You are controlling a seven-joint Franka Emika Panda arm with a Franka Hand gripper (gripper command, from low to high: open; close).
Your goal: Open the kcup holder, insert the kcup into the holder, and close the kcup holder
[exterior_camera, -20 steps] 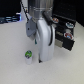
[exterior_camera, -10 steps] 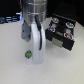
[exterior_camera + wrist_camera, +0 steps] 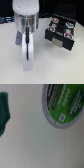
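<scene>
The kcup holder [image 3: 61,35] is a black box at the exterior view's right, with round pod slots showing on its upper face. The white arm and gripper [image 3: 27,61] reach down onto the pale table at the exterior view's left, apart from the holder. The kcup does not show in the exterior view, where the gripper body covers that spot. Close below the wrist camera lies the kcup [image 3: 64,104], a round green lid with a white rim. No fingertip shows clearly, so whether the gripper is open or shut is unclear.
A dark green blurred shape [image 3: 4,111] sits at the wrist picture's edge, and I cannot tell what it is. The pale table [image 3: 55,67] spreads around the gripper. Several pods [image 3: 56,29] fill the holder's slots.
The gripper has come lower over the table. The small green-topped kcup that showed beside it earlier is now covered by the gripper in the exterior view.
</scene>
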